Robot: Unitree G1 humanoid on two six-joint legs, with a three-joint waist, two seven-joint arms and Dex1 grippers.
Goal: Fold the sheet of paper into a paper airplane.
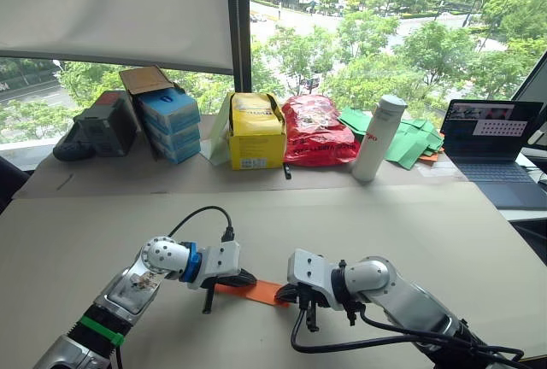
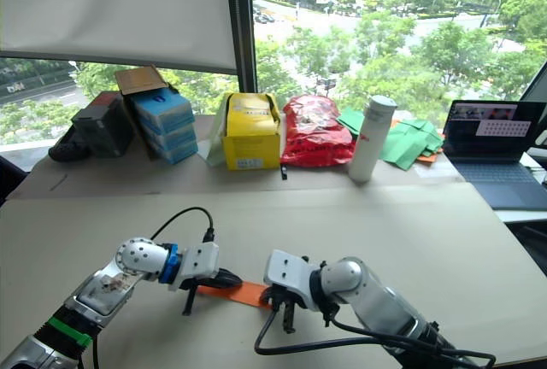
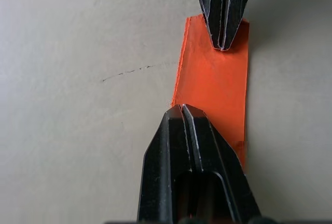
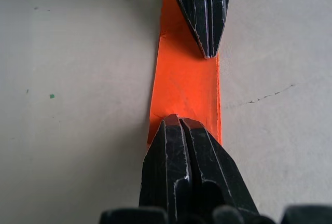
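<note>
Both my hands are sitting low over the desk (image 1: 410,215), facing each other across the sheet of paper (image 1: 256,290), which is lying flat on the desk between them as a narrow bright orange strip.

My left gripper (image 3: 182,111) is pressing its tip down near the middle of the strip. Its two black fingers (image 3: 176,146) are squeezed together side by side, with only a thin seam showing between them, and nothing is being pinched in that seam; the orange paper is lying under the tip, not between the fingers.

My right gripper (image 4: 179,120) is doing the same at one end: its fingers (image 4: 202,156) are pressed together into one point that is resting on the paper. In each wrist view the other hand's tip is coming in from the far end, also drawn to a point and touching the strip, so a bare stretch of orange is lying between the two tips. The strip is showing a long folded edge along one side.

At the back of the desk, a yellow box (image 1: 255,132) is carrying dark print too small for me to read. The white bottle (image 1: 378,138) beside the red bag (image 1: 318,130) is showing a short red mark that I cannot make out. Blue boxes (image 1: 169,124) are stacked further left, and an open laptop (image 1: 496,140) is standing at the right near the green paper pieces (image 1: 412,140).
</note>
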